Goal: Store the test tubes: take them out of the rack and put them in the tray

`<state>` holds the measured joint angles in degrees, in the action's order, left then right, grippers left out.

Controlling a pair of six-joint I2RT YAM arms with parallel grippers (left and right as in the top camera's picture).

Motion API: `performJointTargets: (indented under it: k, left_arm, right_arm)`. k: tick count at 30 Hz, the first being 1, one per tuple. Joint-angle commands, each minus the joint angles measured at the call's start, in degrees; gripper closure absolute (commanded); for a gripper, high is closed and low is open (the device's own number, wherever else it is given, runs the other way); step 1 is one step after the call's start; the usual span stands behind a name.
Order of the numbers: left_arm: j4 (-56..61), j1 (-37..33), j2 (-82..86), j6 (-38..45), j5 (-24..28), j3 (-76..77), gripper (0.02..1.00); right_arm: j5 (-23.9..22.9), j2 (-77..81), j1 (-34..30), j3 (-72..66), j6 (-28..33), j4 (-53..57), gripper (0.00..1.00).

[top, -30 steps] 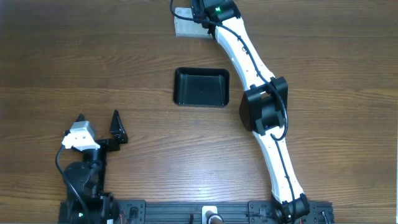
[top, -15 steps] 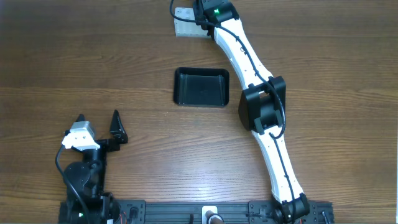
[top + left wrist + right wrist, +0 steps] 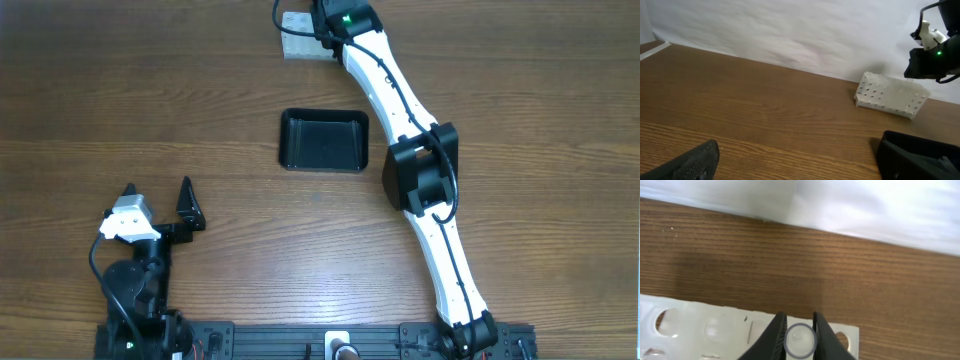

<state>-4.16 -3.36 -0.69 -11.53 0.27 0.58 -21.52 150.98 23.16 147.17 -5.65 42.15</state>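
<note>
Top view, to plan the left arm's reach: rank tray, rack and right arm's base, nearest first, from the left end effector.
1. tray, table's middle.
2. rack, far edge.
3. right arm's base, near right corner.

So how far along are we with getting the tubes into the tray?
Nothing stored yet: the black tray is empty. In hand: the right end effector is closed around the rim of one test tube sitting in the white rack. Left: pull it out, carry it to the tray, then any other tubes, which I can't count here. The left end effector sits open, away from the rack.
</note>
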Motion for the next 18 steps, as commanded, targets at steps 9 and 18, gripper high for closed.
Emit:
performJointTargets:
  k: [9, 18]
  left_arm:
    - [-0.2, -0.3, 0.3, 0.9, 0.8, -0.3, 0.02]
    - [-0.2, -0.3, 0.3, 0.9, 0.8, -0.3, 0.02]
  right_arm:
    - [-1.1, 0.9, 0.7, 0.9, -0.1, -0.2, 0.932]
    - [-1.1, -0.4, 1.2, 0.9, -0.1, -0.1, 0.93]
